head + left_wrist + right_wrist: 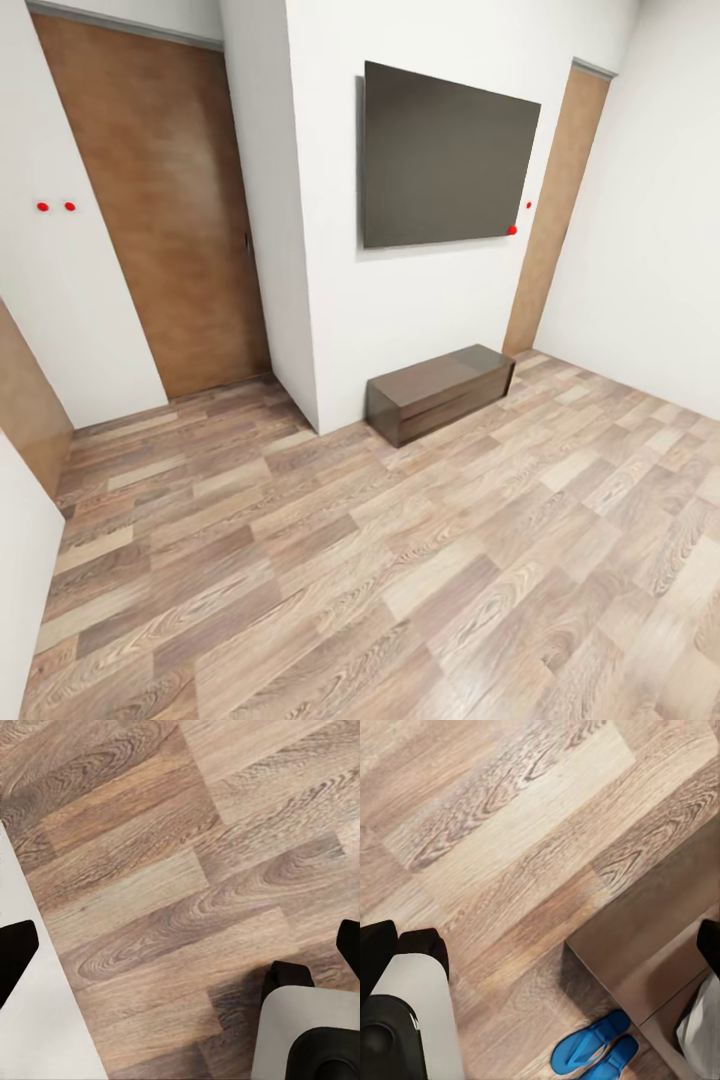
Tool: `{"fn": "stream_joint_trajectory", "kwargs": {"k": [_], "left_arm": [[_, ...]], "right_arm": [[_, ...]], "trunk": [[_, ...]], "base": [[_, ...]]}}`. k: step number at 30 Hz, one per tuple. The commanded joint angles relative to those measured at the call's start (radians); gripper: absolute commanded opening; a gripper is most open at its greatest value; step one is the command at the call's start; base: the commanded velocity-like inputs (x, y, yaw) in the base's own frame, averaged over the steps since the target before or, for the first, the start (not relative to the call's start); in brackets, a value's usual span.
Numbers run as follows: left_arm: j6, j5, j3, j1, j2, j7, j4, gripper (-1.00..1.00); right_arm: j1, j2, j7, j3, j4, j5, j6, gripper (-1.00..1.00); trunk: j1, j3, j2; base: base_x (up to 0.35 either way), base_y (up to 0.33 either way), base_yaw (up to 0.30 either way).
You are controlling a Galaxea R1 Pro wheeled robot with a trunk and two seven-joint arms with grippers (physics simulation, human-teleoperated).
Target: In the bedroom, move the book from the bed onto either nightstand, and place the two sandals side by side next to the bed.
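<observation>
— Seeing two bright blue sandals [592,1046] touching, on plank floor [510,832] beside a brown wooden edge [660,945].
— Fingers?
— I can't tell; tips [709,945] cropped, one sandal cut off.

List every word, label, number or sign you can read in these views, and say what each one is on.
None: no readable text in any view.
The TV screen is blank and dark.
The low cabinet beneath it has plain fronts.
The doors and walls are unmarked; the small red dots on the walls carry no lettering.
The blue sandals on the wood floor show no logo.
</observation>
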Motion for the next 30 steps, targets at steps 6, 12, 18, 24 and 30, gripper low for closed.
{"fn": "stream_joint_trajectory", "kwargs": {"k": [6, 12, 18, 24, 30], "left_arm": [[-0.003, 0.010, -0.022, 0.000, 0.000, -0.002, 0.001, 1.00], [-0.001, 0.010, -0.032, -0.001, 0.000, -0.001, 0.001, 1.00], [-0.002, 0.010, -0.034, 0.000, 0.000, -0.001, 0.001, 1.00], [-0.001, 0.010, -0.035, 0.000, 0.000, -0.001, 0.002, 1.00], [-0.001, 0.010, -0.038, 0.000, 0.000, -0.001, 0.002, 1.00]], "right_arm": [[-0.001, 0.000, 0.003, -0.009, 0.001, 0.010, -0.004, 1.00], [-0.001, 0.000, 0.003, -0.009, 0.001, 0.010, -0.004, 1.00], [-0.001, 0.000, 0.003, -0.009, 0.001, 0.010, -0.004, 1.00], [-0.001, 0.000, 0.003, -0.009, 0.001, 0.010, -0.004, 1.00], [-0.001, 0.000, 0.003, -0.009, 0.001, 0.011, -0.004, 1.00]], "trunk": [[0.001, -0.001, -0.001], [0.001, -0.001, -0.001], [0.001, -0.001, -0.001], [0.001, -0.001, -0.001], [0.001, -0.001, -0.001]], "base": [[0.309, 0.136, 0.000], [0.315, 0.127, -0.020], [0.321, 0.114, -0.171], [0.324, 0.107, -0.252], [0.325, 0.106, -0.269]]}}
